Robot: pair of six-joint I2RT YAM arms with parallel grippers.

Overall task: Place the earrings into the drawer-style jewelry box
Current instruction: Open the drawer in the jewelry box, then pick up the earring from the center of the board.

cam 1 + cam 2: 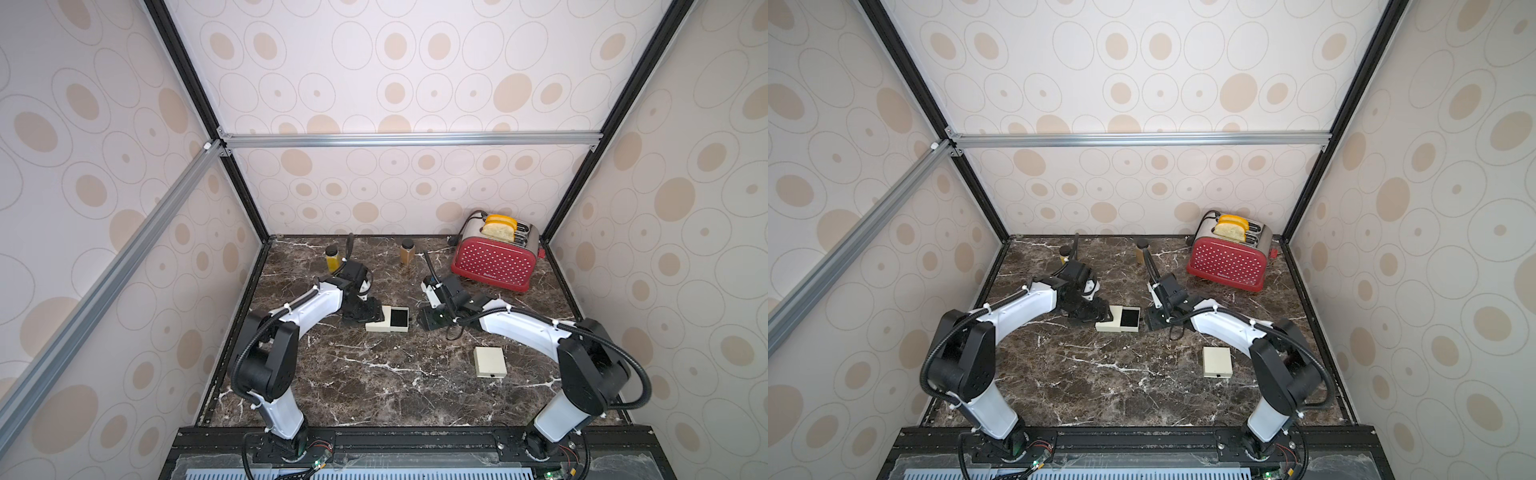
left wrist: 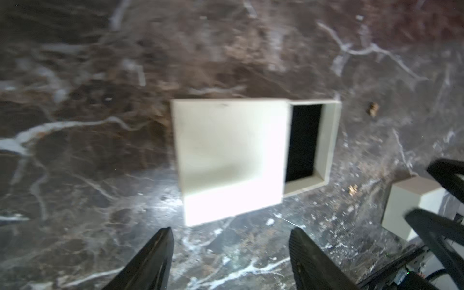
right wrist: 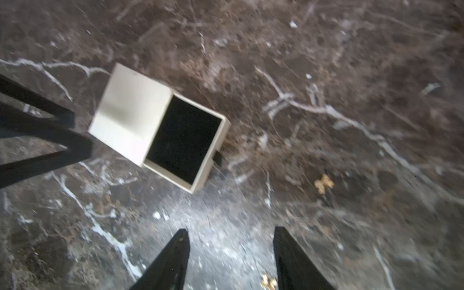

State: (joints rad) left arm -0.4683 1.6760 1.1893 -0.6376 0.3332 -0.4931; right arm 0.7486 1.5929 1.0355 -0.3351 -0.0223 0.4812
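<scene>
My left gripper (image 2: 231, 231) hung with its fingers spread and nothing between them, just beside the sleeve end of the jewelry box (image 1: 377, 325); I judged that the sensible side from which to brace the sleeve, though in my wrist view the fingers stood clear of it; my right gripper (image 3: 231, 229) was likewise spread and empty, over the marble tabletop (image 1: 374, 395) off the box's open end. The drawer (image 3: 184, 139) stood pulled out, its black lining bare and its dark pull tab (image 3: 218, 158) facing my right side; open like that it was ready to receive, so I took picking as the step in hand. Both earrings lay loose on the marble outside the box: the first earring (image 3: 269, 283) close under my right gripper, just beside one finger; the second earring (image 3: 324, 184) farther out, near the tab end of the drawer but apart from it.

Nothing lay between either earring and the drawer; only the drawer's low wall had to be cleared on the way in; the pieces looked small and flat on hard stone, so I reckoned a pinch could skid. A closed cream box (image 1: 490, 361) sat well apart, toward my right arm's base; the red toaster (image 1: 494, 259) with its toast, a yellow spice jar (image 1: 332, 257) and a brown spice jar (image 1: 407, 251) stood along the back, out of the path.
</scene>
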